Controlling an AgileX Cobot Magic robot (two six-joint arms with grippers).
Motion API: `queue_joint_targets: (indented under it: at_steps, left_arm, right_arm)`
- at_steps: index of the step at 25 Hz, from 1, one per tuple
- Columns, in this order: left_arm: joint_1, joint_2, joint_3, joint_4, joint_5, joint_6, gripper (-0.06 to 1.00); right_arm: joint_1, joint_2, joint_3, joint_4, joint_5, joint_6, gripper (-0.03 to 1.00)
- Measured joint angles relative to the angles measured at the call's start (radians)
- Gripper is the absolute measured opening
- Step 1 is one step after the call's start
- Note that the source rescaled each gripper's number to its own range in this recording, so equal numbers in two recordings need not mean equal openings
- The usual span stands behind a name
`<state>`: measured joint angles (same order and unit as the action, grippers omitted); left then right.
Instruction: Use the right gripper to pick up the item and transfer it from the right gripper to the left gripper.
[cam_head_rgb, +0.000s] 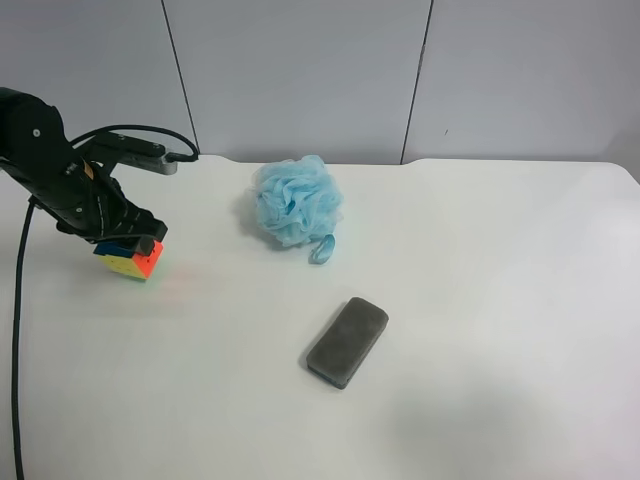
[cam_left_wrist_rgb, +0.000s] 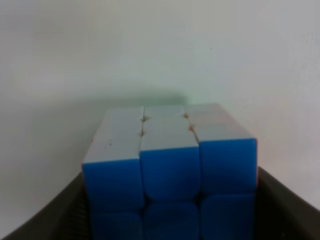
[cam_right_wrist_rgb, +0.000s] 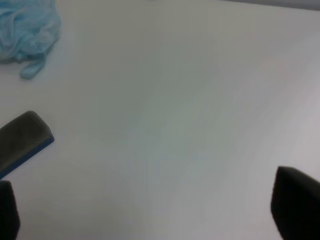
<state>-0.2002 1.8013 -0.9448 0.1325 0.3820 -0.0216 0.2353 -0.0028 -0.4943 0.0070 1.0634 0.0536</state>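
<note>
- The puzzle cube (cam_head_rgb: 131, 259) sits clamped in the left claw (cam_head_rgb: 120, 240), at the far edge of the exterior high view's left, low over the white surface (cam_head_rgb: 480, 300); whether it touches down I cannot tell.
- In the left wrist view, dark fingers (cam_left_wrist_rgb: 285, 210) flank the cube's blue face on both sides.
- The right claw (cam_right_wrist_rgb: 150, 212) is spread wide and holds nothing, with the grey pad (cam_right_wrist_rgb: 22, 137) and blue mesh puff (cam_right_wrist_rgb: 27, 30) ahead of it.
- I'd judge the cube light, rigid and smooth-sided, so flat opposite faces are the sensible grip; corners could twist or slip.
- The handover looks done.
</note>
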Motion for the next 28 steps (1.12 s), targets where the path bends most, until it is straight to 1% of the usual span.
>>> queue_joint_targets:
  at_steps: [5, 6, 7, 8, 9, 10, 11, 12, 14, 16, 19, 22, 25, 28]
  left_arm:
    - [0.0, 0.018, 0.0, 0.001, 0.004, 0.0, 0.02]
    - [0.0, 0.018, 0.0, 0.002, 0.005, -0.001, 0.03]
    - [0.0, 0.018, 0.0, 0.001, 0.005, -0.003, 0.15]
    - [0.0, 0.018, 0.0, 0.003, 0.006, -0.004, 0.36]
    - [0.0, 0.018, 0.0, 0.003, 0.013, -0.004, 0.63]
    - [0.0, 0.016, 0.0, 0.003, 0.024, -0.004, 0.79]
    - [0.0, 0.011, 0.0, 0.003, 0.037, -0.004, 0.87]
    - [0.0, 0.002, 0.0, 0.003, 0.049, -0.004, 0.93]
    - [0.0, -0.028, -0.006, 0.003, 0.092, -0.004, 0.97]
    - [0.0, -0.075, -0.029, 0.003, 0.161, -0.005, 0.98]
    - [0.0, -0.159, -0.087, 0.002, 0.32, -0.008, 0.98]
    - [0.0, -0.257, -0.14, -0.014, 0.509, -0.008, 0.98]
    - [0.0, -0.379, -0.155, -0.041, 0.626, -0.008, 0.99]
    - [0.0, -0.512, -0.156, -0.08, 0.709, -0.011, 0.99]
  right_arm:
    - [0.0, 0.0, 0.0, 0.0, 0.0, 0.0, 1.0]
    - [0.0, 0.0, 0.0, 0.0, 0.0, 0.0, 1.0]
    - [0.0, 0.0, 0.0, 0.0, 0.0, 0.0, 1.0]
    - [0.0, 0.0, 0.0, 0.0, 0.0, 0.0, 1.0]
    - [0.0, 0.0, 0.0, 0.0, 0.0, 0.0, 1.0]
    - [0.0, 0.0, 0.0, 0.0, 0.0, 0.0, 1.0]
    - [0.0, 0.0, 0.0, 0.0, 0.0, 0.0, 1.0]
    - [0.0, 0.0, 0.0, 0.0, 0.0, 0.0, 1.0]
    - [0.0, 0.0, 0.0, 0.0, 0.0, 0.0, 1.0]
    - [0.0, 0.0, 0.0, 0.0, 0.0, 0.0, 1.0]
    - [0.0, 0.0, 0.0, 0.0, 0.0, 0.0, 1.0]
    - [0.0, 0.0, 0.0, 0.0, 0.0, 0.0, 1.0]
    - [0.0, 0.0, 0.0, 0.0, 0.0, 0.0, 1.0]
    - [0.0, 0.0, 0.0, 0.0, 0.0, 0.0, 1.0]
